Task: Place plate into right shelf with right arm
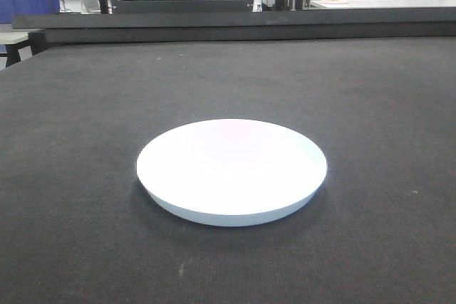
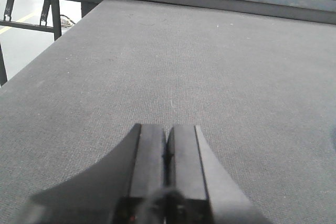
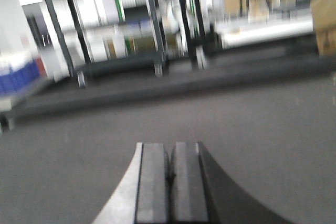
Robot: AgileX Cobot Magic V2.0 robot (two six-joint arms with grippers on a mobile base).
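left fingers point(image 2: 149, 153) clenched, empty | right fingers point(image 3: 153, 179) clenched, empty | plate point(image 1: 231, 169) flat, hollow up, round, on mat point(image 1: 71, 105)

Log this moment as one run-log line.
plate: upright on dark table, untouched | left gripper: shut, empty, over table | right gripper: shut, empty, view blurred | placement: not yet done

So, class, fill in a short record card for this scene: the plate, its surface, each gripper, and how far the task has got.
plate: white, round, right way up, lying on the mat
mat: dark grey, textured, covers the table
left gripper: shut, holding nothing, over bare mat
right gripper: shut, holding nothing; its view is blurred
task progress: plate not yet grasped
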